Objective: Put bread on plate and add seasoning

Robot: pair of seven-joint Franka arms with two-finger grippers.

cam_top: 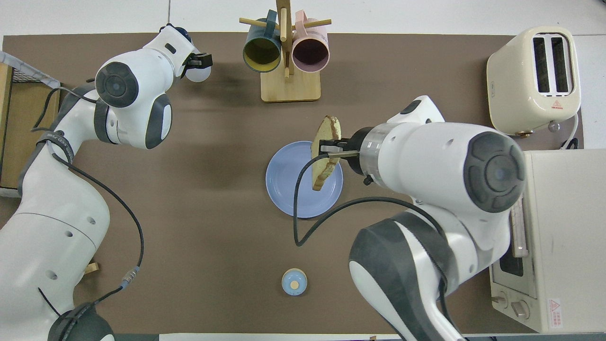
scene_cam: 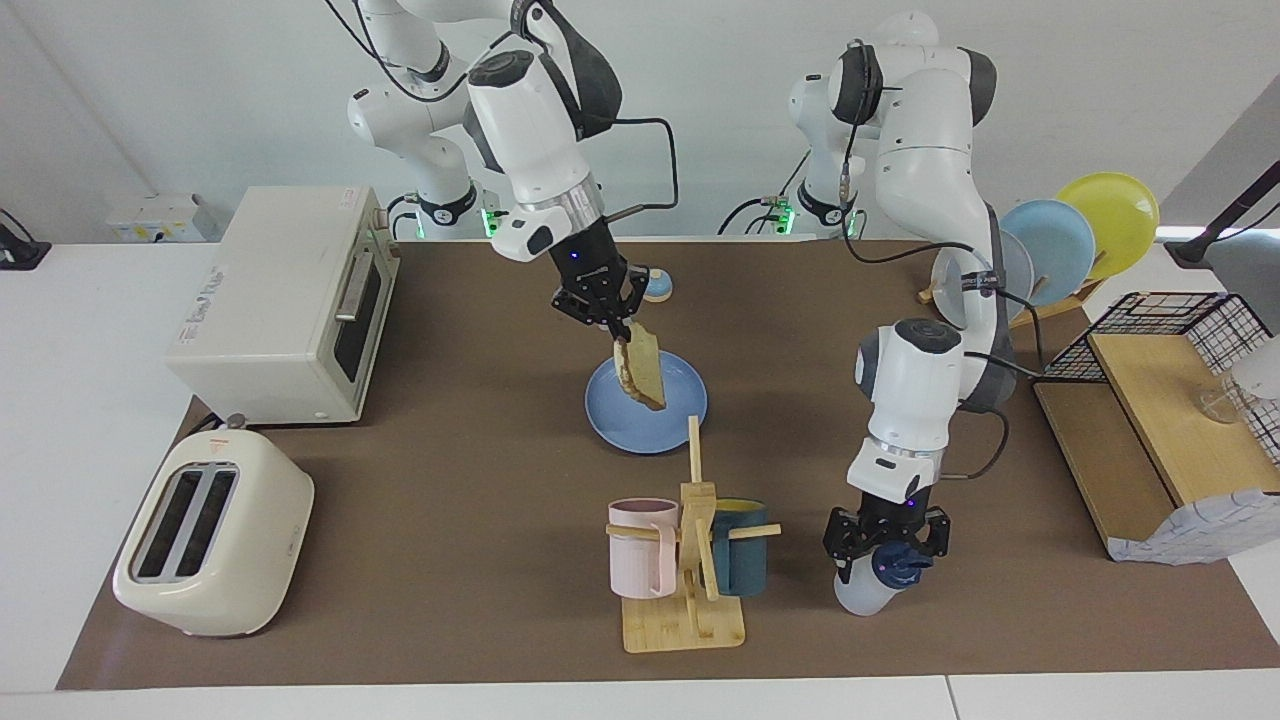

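A tan slice of bread (scene_cam: pixel 643 368) (cam_top: pixel 324 156) hangs on edge from my right gripper (scene_cam: pixel 617 330) (cam_top: pixel 326 149), which is shut on its upper crust. It hangs just over the round blue plate (scene_cam: pixel 620 425) (cam_top: pixel 293 189) in the middle of the mat, above the plate's half toward the right arm's end. The seasoning (scene_cam: pixel 860 592) (cam_top: pixel 198 75), a white bottle with a navy cap, stands tilted beside the mug tree toward the left arm's end. My left gripper (scene_cam: pixel 888 558) is down at its cap, open, with a finger on either side.
A wooden mug tree (scene_cam: pixel 690 560) with a pink and a teal mug stands farther from the robots than the plate. A cream toaster (scene_cam: pixel 215 535) and a toaster oven (scene_cam: pixel 280 300) fill the right arm's end. A small bell (cam_top: pixel 294 282), upright plates (scene_cam: pixel 1060 240) and a shelf (scene_cam: pixel 1150 420) are also here.
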